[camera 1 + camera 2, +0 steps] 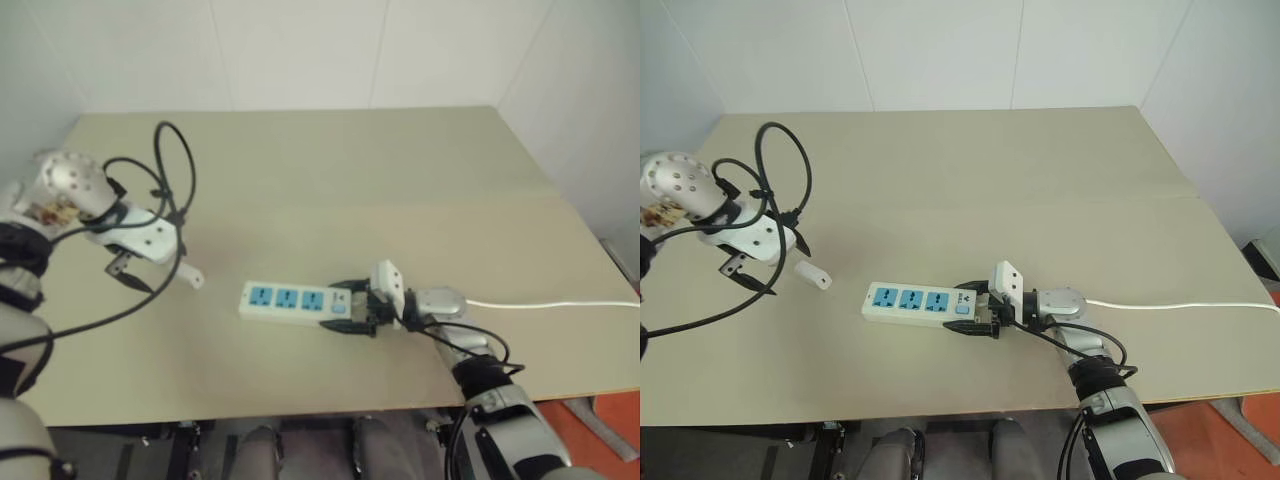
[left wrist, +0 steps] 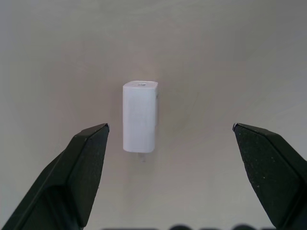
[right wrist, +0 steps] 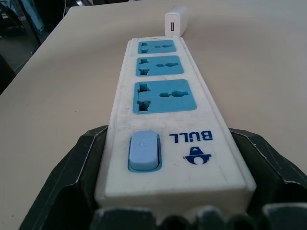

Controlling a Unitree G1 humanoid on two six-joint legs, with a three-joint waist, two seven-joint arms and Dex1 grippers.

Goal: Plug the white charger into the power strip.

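The white charger lies on its side on the beige surface, just left of the power strip and not touching it. Your left claw hangs over the charger with both fingers spread wide, so it holds nothing. The strip lies across the near middle of the surface, its three blue sockets facing up. Your right claw is clenched on the strip's switch end, and the thin white cord runs off to the right.
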